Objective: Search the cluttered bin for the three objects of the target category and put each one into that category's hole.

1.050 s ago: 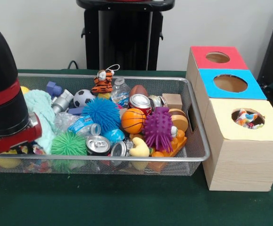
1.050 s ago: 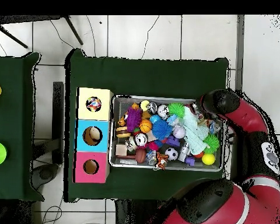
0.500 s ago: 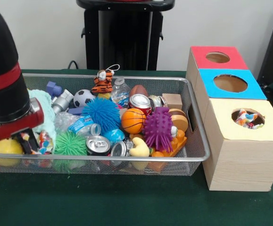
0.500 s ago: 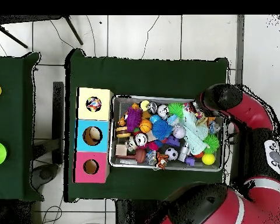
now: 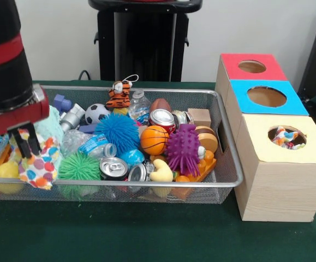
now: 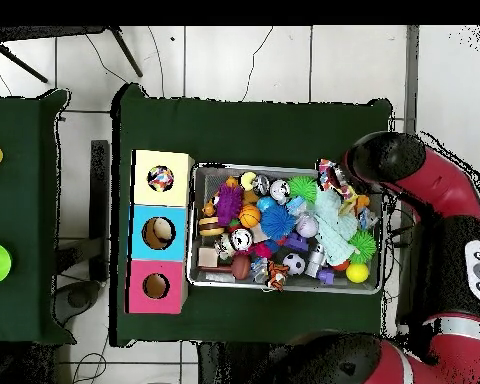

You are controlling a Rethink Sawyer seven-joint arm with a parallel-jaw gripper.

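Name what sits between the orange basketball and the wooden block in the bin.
In the front view, a red soda can sits between the orange basketball and the wooden block.

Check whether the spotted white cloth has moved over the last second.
Yes. The white cloth with coloured spots has risen, held by the black gripper; earlier it lay low behind the silver wire bin's front rim, mostly hidden.

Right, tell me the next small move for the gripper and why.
Probably keep lifting. The gripper is shut on the polka-dot cloth, which hangs low among the toys at the wire bin end farthest from the boxes. Once clear of the rim, carry it toward the yellow box, whose hole shows similar cloth.
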